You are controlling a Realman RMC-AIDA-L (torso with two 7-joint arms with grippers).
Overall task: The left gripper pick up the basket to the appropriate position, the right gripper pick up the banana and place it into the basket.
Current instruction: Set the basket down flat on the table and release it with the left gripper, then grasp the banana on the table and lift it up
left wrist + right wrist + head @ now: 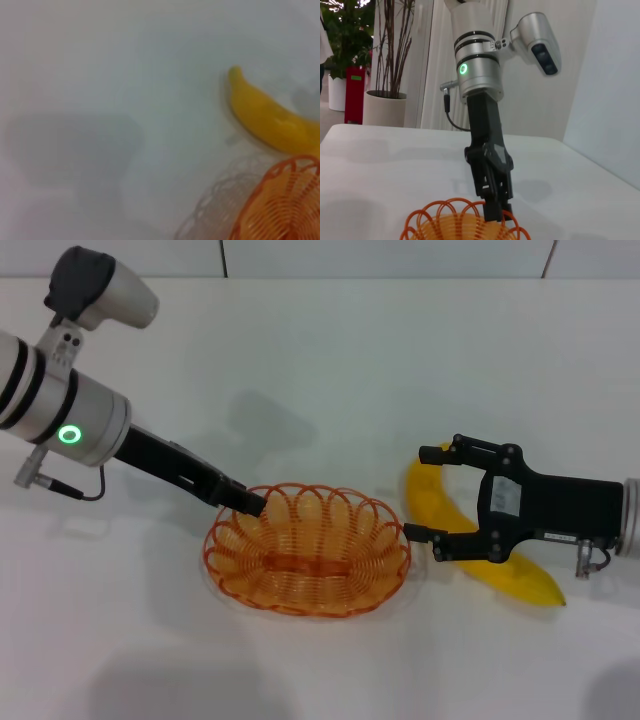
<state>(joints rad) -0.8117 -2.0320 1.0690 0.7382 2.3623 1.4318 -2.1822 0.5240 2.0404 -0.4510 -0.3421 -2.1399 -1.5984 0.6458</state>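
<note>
- The table (330,350) carries the basket (308,562), its rim being let go by the left gripper (250,504).
- The banana (470,545) lies just right of the basket, running diagonally from far-left to near-right.
- The right gripper (428,492), fingers spread, hovers above the banana.

Orange looped-wire basket (308,550), bright yellow banana (430,502), black left gripper (248,502) and right gripper (432,492), white table (330,360).
</note>
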